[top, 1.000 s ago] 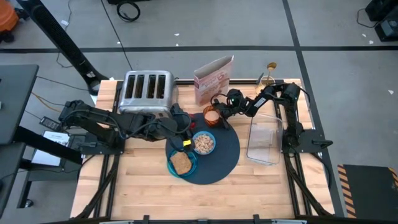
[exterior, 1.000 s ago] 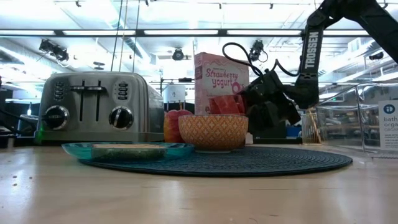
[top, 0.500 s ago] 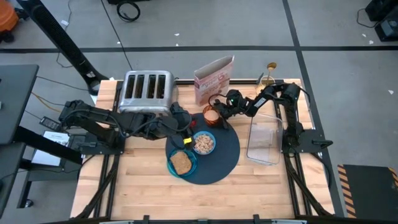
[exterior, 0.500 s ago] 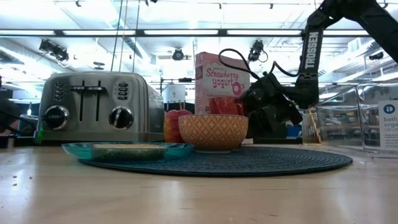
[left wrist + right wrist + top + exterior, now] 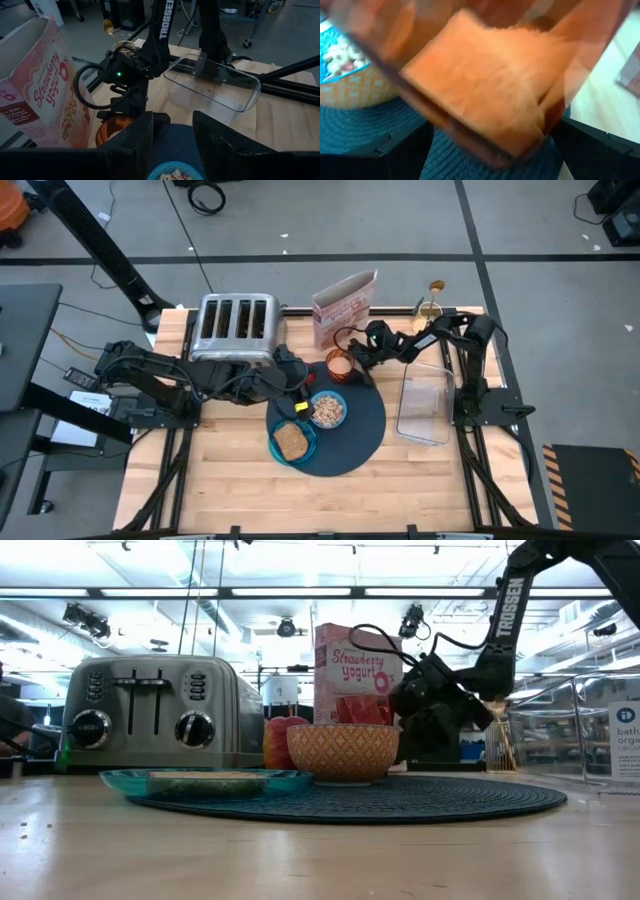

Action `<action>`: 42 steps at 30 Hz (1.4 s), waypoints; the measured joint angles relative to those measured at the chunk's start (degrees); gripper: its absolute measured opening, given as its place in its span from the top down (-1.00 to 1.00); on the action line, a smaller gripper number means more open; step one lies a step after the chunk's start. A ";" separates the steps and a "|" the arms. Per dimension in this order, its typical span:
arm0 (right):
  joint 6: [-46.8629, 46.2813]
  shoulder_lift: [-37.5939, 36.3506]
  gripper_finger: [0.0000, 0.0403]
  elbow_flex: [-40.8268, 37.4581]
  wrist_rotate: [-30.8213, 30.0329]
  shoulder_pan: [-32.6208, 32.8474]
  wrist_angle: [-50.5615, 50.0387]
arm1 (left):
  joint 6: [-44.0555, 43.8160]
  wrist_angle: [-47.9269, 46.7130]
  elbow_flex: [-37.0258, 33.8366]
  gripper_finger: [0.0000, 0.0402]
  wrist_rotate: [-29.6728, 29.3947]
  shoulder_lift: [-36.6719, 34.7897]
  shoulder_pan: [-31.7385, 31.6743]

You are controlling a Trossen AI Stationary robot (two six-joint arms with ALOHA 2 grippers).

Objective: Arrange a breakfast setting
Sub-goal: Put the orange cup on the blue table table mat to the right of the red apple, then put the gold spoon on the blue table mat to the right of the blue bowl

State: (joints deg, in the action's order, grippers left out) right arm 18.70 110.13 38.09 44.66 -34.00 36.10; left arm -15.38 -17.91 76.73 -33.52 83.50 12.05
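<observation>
My right gripper (image 5: 352, 363) sits at the far edge of the large round dark slate-blue mat (image 5: 362, 430), its fingers spread on either side of the translucent amber cup (image 5: 340, 366); in the right wrist view the cup (image 5: 485, 70) fills the frame, with orange liquid inside, and I cannot tell whether the pads actually press its wall. The cup stands on the mat's far rim, just in front of the pink strawberry-yogurt cereal box (image 5: 343, 307). My left gripper (image 5: 303, 383) hovers with its fingers parted over the mat's left edge, beside the small blue bowl (image 5: 327, 410), holding nothing. The bowl, patterned orange on the outside (image 5: 343, 752), holds pale cereal with red bits. Just nearer me, the small teal plate (image 5: 293, 443) carries a single browned toast slice (image 5: 290, 441), lying flat. In the low view a red fruit (image 5: 279, 740) shows behind the bowl, in front of the silver four-slot toaster (image 5: 236, 327). Right of the mat, a clear rectangular plastic bin (image 5: 424, 405) lies on the wooden table (image 5: 230, 480). A gold spoon (image 5: 434, 293) stands in a small holder at the far right corner.
</observation>
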 joint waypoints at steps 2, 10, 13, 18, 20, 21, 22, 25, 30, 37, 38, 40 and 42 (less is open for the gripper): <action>1.67 -1.32 -0.98 0.00 0.01 -0.20 -3.55 | 0.00 0.00 0.00 0.27 0.00 0.00 0.00; 5.53 -8.73 -0.98 0.00 -4.51 -1.28 -18.50 | 0.17 0.05 0.00 0.27 0.00 0.00 0.00; 5.55 -11.82 -0.96 0.00 -4.99 -1.90 -22.57 | 0.17 0.07 0.00 0.27 0.00 0.00 0.00; 5.55 -18.21 -0.93 0.02 -9.00 -2.20 -30.35 | 0.17 0.09 0.00 0.27 1.05 0.00 0.00; 5.44 -21.23 -0.92 0.02 -10.25 -2.20 -33.54 | 0.17 0.09 0.00 0.27 1.98 0.00 0.00; 5.15 -22.69 -0.92 0.04 -10.81 -2.20 -34.91 | 0.17 0.11 0.00 0.27 2.59 0.00 0.00; 4.74 -24.20 -0.91 0.04 -11.44 -2.20 -36.44 | 0.17 0.11 0.00 0.27 3.16 0.00 0.00; 1.06 -28.82 -0.90 0.04 -14.62 -1.75 -40.40 | 0.19 0.06 0.01 0.27 4.44 -0.64 0.00; -6.22 -36.17 -0.88 0.23 -20.51 2.16 -48.64 | 2.48 0.94 0.11 0.27 6.11 -1.93 0.04; -16.20 -39.45 -0.83 6.51 -30.63 12.80 -65.13 | 4.47 0.50 0.09 0.27 8.36 -2.69 0.16; -17.46 -39.41 -0.83 7.33 -32.02 14.16 -67.84 | 4.54 0.37 0.09 0.27 8.42 -2.69 0.30; -20.45 -39.03 -0.81 8.45 -34.15 17.19 -71.22 | 4.88 0.39 0.09 0.27 9.23 -2.71 0.39; -23.65 -38.99 -0.80 8.74 -35.27 20.34 -73.16 | 5.57 0.31 0.09 0.27 10.65 -2.71 0.42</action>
State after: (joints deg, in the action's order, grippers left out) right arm -4.96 71.13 46.83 9.38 -13.66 -37.06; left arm -9.80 -17.60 76.82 -22.87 80.79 12.47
